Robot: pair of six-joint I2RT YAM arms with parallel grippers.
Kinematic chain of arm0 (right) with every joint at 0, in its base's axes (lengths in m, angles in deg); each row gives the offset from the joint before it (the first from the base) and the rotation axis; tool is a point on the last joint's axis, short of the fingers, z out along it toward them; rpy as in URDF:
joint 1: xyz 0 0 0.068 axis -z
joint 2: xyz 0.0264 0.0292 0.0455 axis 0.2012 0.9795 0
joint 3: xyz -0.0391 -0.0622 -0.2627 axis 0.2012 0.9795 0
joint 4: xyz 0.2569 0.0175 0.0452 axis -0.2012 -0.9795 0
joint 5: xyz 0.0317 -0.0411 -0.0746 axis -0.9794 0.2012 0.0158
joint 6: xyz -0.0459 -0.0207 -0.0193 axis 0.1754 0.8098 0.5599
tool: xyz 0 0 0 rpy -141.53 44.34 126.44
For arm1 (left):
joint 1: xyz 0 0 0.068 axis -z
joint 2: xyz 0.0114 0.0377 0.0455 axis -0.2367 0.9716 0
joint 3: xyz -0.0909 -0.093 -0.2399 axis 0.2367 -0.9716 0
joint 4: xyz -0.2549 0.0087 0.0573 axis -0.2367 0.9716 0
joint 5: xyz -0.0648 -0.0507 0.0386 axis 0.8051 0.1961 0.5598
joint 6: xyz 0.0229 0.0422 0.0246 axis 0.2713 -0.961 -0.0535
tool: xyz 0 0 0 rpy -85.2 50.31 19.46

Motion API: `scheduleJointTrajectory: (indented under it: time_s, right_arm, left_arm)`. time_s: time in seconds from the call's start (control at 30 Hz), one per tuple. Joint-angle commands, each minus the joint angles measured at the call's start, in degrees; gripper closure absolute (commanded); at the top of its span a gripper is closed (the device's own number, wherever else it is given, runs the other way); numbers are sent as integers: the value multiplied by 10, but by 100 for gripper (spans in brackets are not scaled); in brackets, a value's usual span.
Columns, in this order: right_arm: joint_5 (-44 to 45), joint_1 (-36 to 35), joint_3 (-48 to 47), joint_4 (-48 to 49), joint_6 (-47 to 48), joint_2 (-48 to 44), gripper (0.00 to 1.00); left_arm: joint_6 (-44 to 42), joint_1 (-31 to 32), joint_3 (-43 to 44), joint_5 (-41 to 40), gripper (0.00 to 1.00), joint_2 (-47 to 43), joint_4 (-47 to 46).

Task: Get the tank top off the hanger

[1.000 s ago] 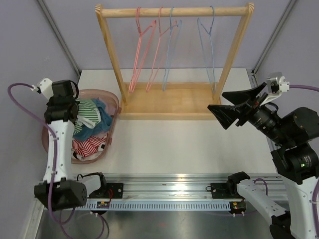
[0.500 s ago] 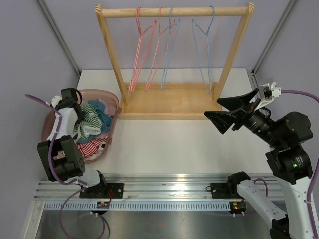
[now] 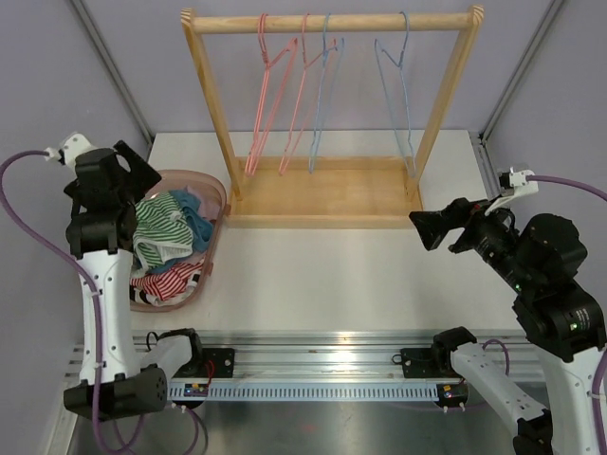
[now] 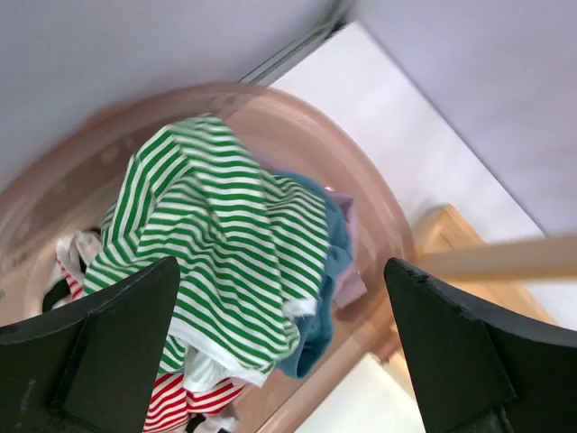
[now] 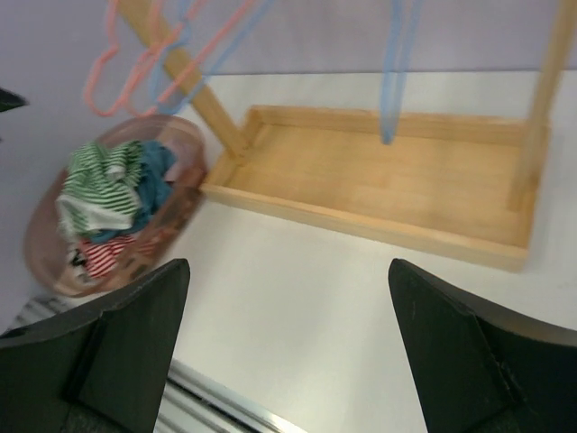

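A green-and-white striped tank top [image 3: 163, 220] lies loose on top of the clothes pile in the pink basket [image 3: 216, 204]. It also shows in the left wrist view [image 4: 225, 225] and the right wrist view [image 5: 99, 185]. My left gripper [image 3: 133, 180] is moving, open, well above it at the basket's left side, its jaws [image 4: 279, 271] wide with nothing between them. The hangers on the wooden rack are all bare; the rightmost is a blue hanger [image 3: 407, 104]. My right gripper [image 3: 438, 229] is open and empty over the table, right of centre [image 5: 288, 266].
The wooden rack [image 3: 322, 21] stands at the back with its tray base [image 3: 322, 194]; two pink and two blue wire hangers hang from its bar. Red-striped and blue garments lie under the tank top. A metal rail [image 3: 313, 365] runs along the near edge.
My left gripper dipped into the basket, then opened and rose, leaving the striped tank top on the pile. My right gripper drew back down and to the right. The right blue hanger swung.
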Motion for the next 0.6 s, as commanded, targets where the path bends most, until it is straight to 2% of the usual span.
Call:
scheduleJointTrajectory:
  time_s: [0.0, 0.03, 0.17, 0.37, 0.57]
  right_arm:
    - [167, 1, -25, -90, 29, 10, 1]
    - [186, 1, -26, -100, 30, 9, 1]
    - [222, 2, -32, -148, 46, -1, 1]
    - [295, 1, -29, -192, 54, -13, 0]
    - [289, 2, -14, -196, 60, -36, 0]
  left_arm:
    - [-104, 100, 57, -15, 1, -23, 52]
    - [-124, 150, 83, -27, 1, -24, 83]
    - [-158, 243, 101, -124, 1, -57, 142]
    - [-187, 279, 43, -66, 1, -197, 157]
    - [-197, 287, 0, -34, 1, -309, 182]
